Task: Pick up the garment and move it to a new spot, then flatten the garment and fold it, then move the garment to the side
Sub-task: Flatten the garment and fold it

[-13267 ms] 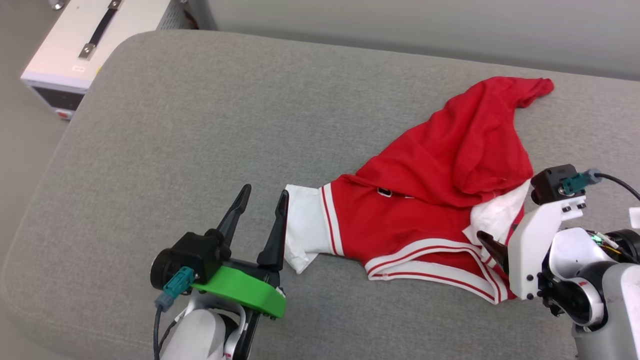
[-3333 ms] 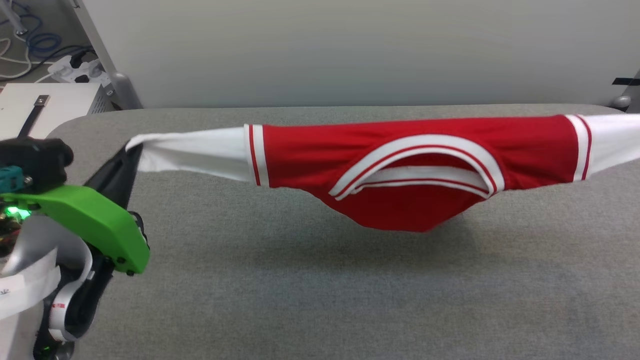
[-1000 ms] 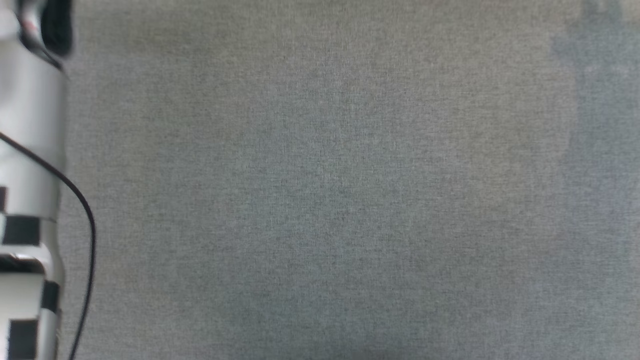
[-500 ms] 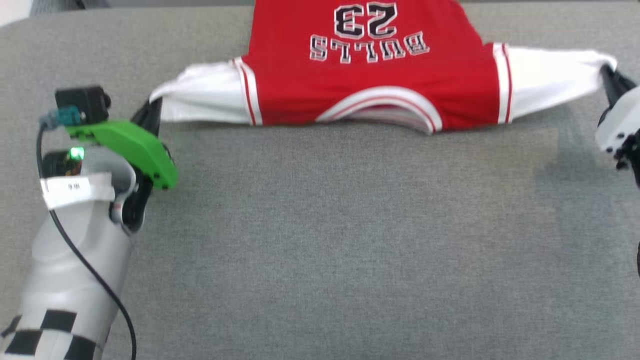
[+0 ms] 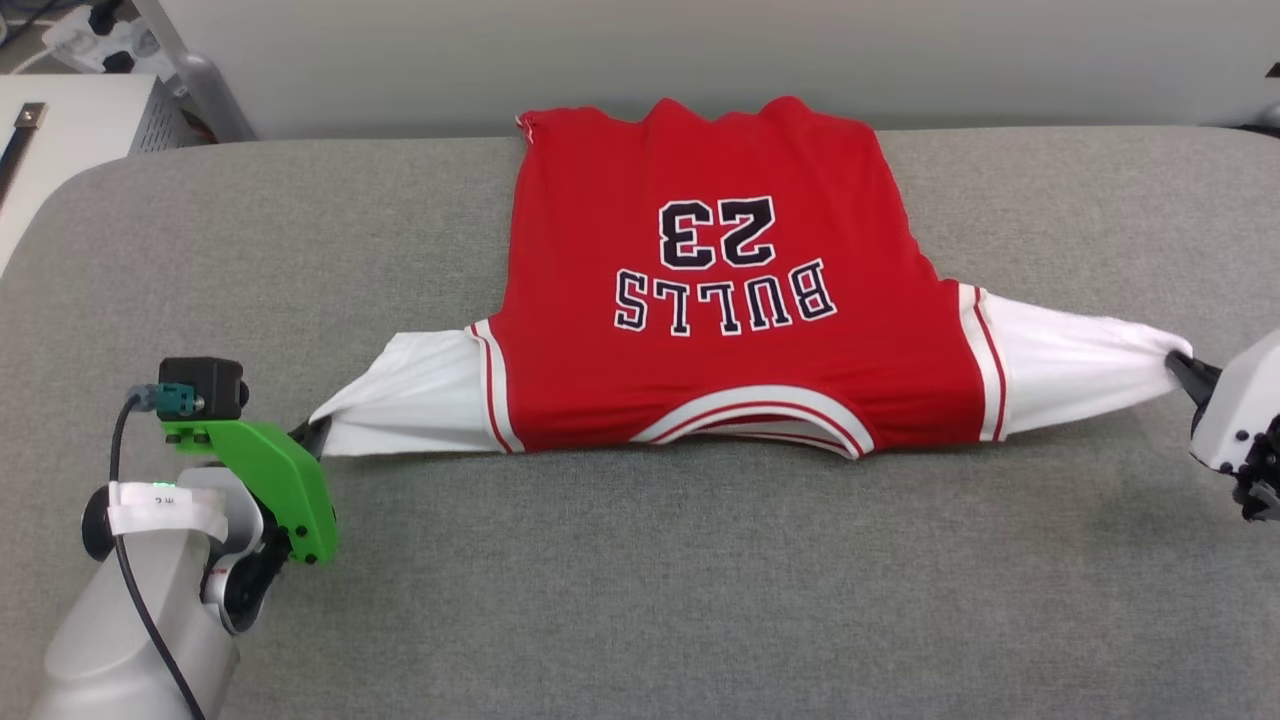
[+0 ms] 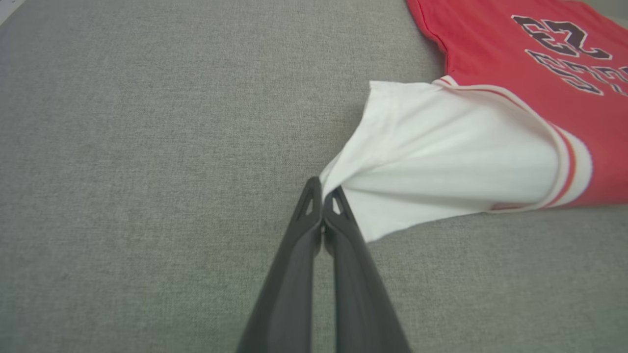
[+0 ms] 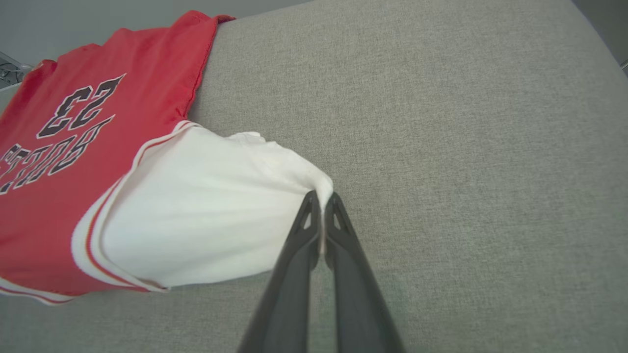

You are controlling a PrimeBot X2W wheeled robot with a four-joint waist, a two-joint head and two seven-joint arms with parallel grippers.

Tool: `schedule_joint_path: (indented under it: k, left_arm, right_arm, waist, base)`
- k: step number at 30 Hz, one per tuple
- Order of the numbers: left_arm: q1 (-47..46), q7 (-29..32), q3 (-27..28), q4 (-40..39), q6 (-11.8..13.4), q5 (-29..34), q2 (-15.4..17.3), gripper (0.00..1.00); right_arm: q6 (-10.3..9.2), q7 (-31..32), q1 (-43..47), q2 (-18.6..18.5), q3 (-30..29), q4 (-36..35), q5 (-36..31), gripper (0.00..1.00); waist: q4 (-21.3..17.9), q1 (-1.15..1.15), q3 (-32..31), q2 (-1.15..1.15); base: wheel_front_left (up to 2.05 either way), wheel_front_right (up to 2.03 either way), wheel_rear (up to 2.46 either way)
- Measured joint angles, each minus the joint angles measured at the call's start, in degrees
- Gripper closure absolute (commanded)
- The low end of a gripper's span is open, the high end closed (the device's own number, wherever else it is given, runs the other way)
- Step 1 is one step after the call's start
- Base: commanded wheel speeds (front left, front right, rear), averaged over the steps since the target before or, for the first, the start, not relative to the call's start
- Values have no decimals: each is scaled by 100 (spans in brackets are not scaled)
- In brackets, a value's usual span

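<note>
Both sleeves pinched! The left gripper (image 5: 316,434) has its jaws clamped on one white sleeve tip, the right gripper (image 5: 1176,362) on the other. The garment (image 5: 720,330) lies print-up, hem at the worktop's (image 5: 640,600) far edge. I'd lower evenly with equal tension, so the thin, soft fabric settles smooth on the coarse grey weave.
</note>
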Motion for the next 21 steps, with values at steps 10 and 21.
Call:
schedule_joint_path:
  k: [10, 21]
  left_arm:
    - [1009, 803, -10, -1068, 261, -336, 285, 100]
    - [2363, 1472, 158, -2781, 636, -858, 679, 100]
  right_arm:
    - [0, 925, 983, -134, -543, -523, 127, 100]
    - [-1, 2323, 2362, -199, -1642, -1513, 89, 100]
  waist:
    - [27, 0, -443, 0]
    - [13, 0, -656, 0]
  base:
    - [0, 0, 0]
    - [0, 0, 0]
